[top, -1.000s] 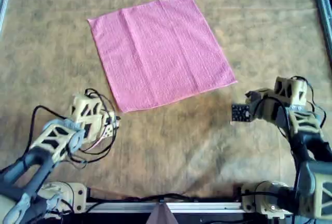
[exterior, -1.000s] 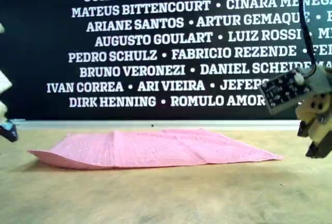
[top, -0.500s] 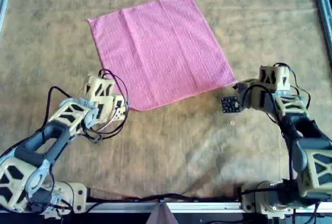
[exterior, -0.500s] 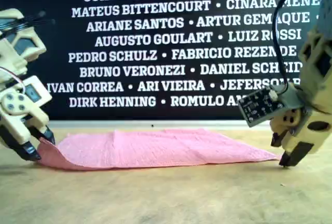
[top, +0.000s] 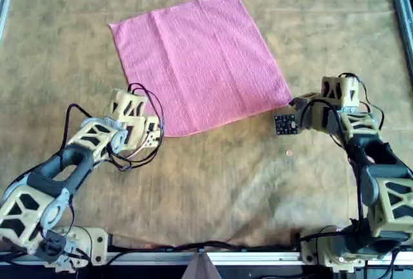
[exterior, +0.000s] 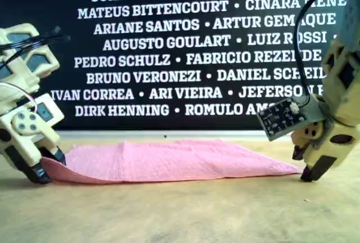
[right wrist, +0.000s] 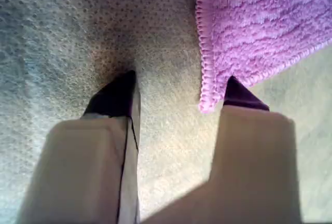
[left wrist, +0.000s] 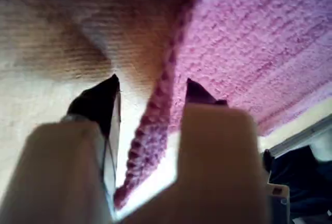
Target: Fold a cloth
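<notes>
From above, the cloth (top: 200,61) lies flat on the desk (top: 213,182), an arm set at each of its two near corners. The exterior view shows both grippers down at desk level, one at each end of the cloth. In the first wrist view the first gripper (left wrist: 150,92) has released jaws straddling the cloth's lifted edge; in the second wrist view the second gripper (right wrist: 179,92) is also released, a corner just inside one jaw. This looks like the grasping step, so next both should clench on the corners.
</notes>
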{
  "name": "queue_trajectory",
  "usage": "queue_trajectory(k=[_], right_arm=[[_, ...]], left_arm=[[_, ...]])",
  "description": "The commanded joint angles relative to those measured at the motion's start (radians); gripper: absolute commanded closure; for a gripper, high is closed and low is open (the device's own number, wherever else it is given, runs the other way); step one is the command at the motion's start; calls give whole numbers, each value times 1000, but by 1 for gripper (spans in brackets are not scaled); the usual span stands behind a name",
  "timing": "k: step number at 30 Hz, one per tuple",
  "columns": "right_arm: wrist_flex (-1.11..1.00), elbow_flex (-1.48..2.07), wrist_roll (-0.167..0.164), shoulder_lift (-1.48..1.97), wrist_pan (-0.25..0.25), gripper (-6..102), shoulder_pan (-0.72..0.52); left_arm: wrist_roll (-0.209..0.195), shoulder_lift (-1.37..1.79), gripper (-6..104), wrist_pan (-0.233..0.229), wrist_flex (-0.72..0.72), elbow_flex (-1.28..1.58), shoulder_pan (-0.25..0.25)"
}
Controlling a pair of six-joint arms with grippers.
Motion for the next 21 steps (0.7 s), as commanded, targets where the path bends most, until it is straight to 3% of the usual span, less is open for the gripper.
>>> queue_trajectory(k=[1, 21], right_arm=[[-51, -107, -6, -18, 5, 29, 34], [-31, -327, 5, -192, 6, 31, 92]], left_arm=[[8, 25, 52, -3, -23, -55, -25], [8, 23, 54, -3, -23, -78, -18]])
